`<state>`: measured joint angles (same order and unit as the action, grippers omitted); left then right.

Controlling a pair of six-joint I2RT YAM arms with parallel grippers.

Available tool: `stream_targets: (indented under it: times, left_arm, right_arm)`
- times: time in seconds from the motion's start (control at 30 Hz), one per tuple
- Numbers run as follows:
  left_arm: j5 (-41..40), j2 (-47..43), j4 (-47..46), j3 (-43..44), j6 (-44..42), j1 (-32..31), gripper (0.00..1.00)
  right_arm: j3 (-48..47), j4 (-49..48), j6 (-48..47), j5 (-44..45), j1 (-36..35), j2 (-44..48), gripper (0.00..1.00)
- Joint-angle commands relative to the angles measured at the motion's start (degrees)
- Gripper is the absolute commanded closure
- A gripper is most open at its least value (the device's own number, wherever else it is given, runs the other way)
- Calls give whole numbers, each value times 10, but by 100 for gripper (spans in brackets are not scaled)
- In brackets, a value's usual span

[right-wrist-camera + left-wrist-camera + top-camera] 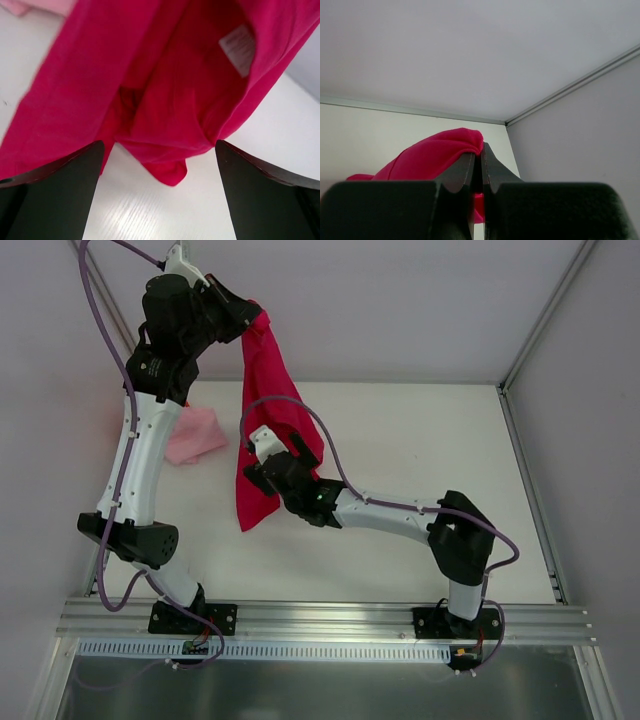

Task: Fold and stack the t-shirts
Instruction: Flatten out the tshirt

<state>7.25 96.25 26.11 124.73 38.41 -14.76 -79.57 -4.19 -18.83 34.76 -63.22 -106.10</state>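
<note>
- Upper left of the top view: the left claw (252, 312) is pressed together on a bunch of the red shirt (268, 390), holding it high above the table (430, 450).
- The shirt hangs in a long drape toward frame centre (whether its lower tip touches the table cannot be told).
- The right claw (159, 146) is spread wide at the hanging cloth's lower folds, not closed on them; a white label (237, 42) shows inside the shirt.
- The pink shirt (195, 435) lies bundled on the table at left, beside the left arm.
</note>
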Motion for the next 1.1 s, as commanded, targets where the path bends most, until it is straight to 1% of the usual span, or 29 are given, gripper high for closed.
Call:
stream_targets:
  times: [0.0, 0.07, 0.1, 0.13, 0.2, 0.23, 0.33, 0.47, 0.67, 0.83, 0.93, 1.07]
  left_arm:
    - [-13, -24, -28, 2, -12, 4, 100]
    - [-17, -25, -26, 3, -19, 6, 100]
    - [-18, -24, -26, 3, -23, 7, 100]
    - [-19, -23, -26, 2, -23, 7, 100]
    - [-19, -21, -26, 1, -22, 9, 100]
    - [-18, -21, -28, 1, -21, 10, 100]
    - [-13, -19, -32, 2, -20, 9, 100]
    - [-14, -16, -29, 0, -21, 9, 100]
    - [-10, -7, -33, 3, -11, 10, 100]
    - [0, 8, -26, 17, -7, 6, 100]
    - [-2, 11, -21, 15, -15, 0, 100]
    - [-4, 8, -22, 3, -19, -4, 100]
  right_arm:
    - [-32, -118, -95, 113, -25, -4, 0]
    - [-23, -133, -112, 116, -37, 12, 0]
    - [-33, -103, -75, 116, -36, 17, 0]
    - [-39, -76, -48, 88, -36, 26, 0]
    - [-36, -42, 6, 57, -35, 32, 0]
    - [-29, -36, 18, 48, -35, 30, 0]
    - [-13, -20, 56, 15, -35, 13, 0]
    - [2, -17, 96, -52, -35, -32, 0]
    - [-6, -56, 180, -152, -38, -107, 0]
    - [-39, -81, 180, -181, -51, -192, 0]
    - [-59, -82, 167, -194, -51, -219, 0]
    - [-86, -72, 149, -208, -51, -230, 1]
